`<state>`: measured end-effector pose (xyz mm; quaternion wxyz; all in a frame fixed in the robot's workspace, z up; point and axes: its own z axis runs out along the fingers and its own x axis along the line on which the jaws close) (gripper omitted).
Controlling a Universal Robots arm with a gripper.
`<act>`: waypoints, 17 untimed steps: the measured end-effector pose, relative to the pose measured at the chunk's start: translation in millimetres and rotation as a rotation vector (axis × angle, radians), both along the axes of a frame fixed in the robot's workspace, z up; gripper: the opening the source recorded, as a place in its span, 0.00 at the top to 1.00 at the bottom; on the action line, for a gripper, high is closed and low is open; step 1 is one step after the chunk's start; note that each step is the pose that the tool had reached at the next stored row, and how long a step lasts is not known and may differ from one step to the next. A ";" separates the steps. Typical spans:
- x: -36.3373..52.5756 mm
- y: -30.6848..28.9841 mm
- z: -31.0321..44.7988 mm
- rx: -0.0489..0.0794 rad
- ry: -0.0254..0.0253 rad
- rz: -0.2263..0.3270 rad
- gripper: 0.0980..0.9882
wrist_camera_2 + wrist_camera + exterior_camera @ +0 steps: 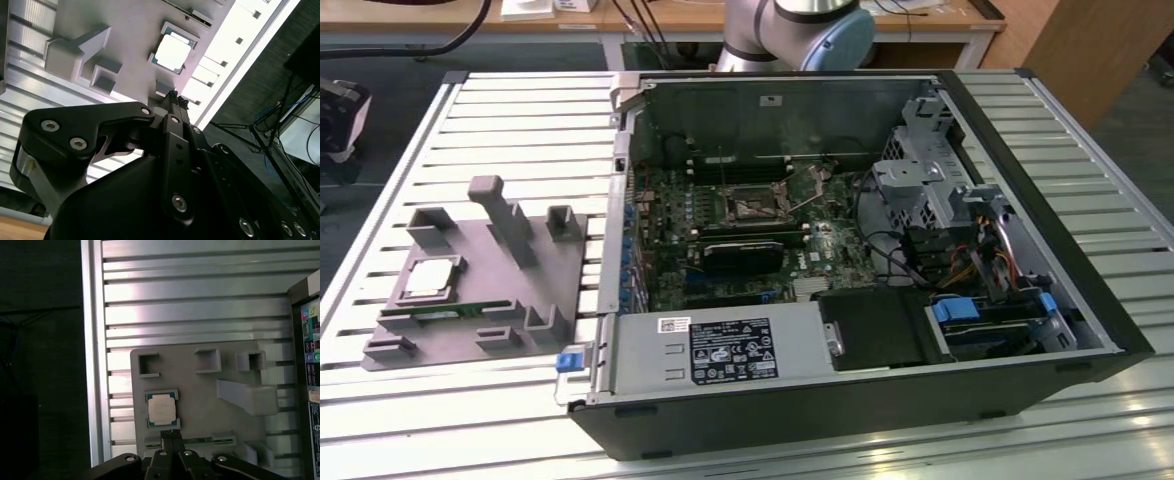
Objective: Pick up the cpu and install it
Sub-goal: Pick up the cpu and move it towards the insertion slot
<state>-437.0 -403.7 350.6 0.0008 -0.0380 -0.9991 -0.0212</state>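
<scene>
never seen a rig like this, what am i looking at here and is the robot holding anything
This is one robot arm at a slatted metal table. The exterior view, from a camera off the arm, shows an open computer case with its motherboard exposed and, on the exterior view's left, a grey holder tray. In the tray lie the cpu, a shiny square chip, and a green memory stick. Both wrist views come from cameras on the arm and show its gripper pointing toward the tray, not touching the cpu. It is shut and holds nothing.
</scene>
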 end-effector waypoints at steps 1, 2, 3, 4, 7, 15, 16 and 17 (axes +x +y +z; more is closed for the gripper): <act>0.0 -0.5 -0.7 0.000 0.0002 0.000 0.99; 0.0 -0.9 -1.6 0.000 0.0001 0.000 0.99; 0.0 -1.2 -2.8 0.000 0.0000 0.000 0.99; 0.0 -1.7 -4.0 0.000 0.0000 0.000 0.99; -0.1 -2.5 -6.2 0.001 0.0001 0.000 0.92; 0.0 -5.2 -13.6 0.014 0.0001 0.000 0.59; 0.0 -5.6 -14.4 0.017 0.0000 0.000 0.52; 0.0 -6.1 -15.2 0.020 0.0001 0.000 0.46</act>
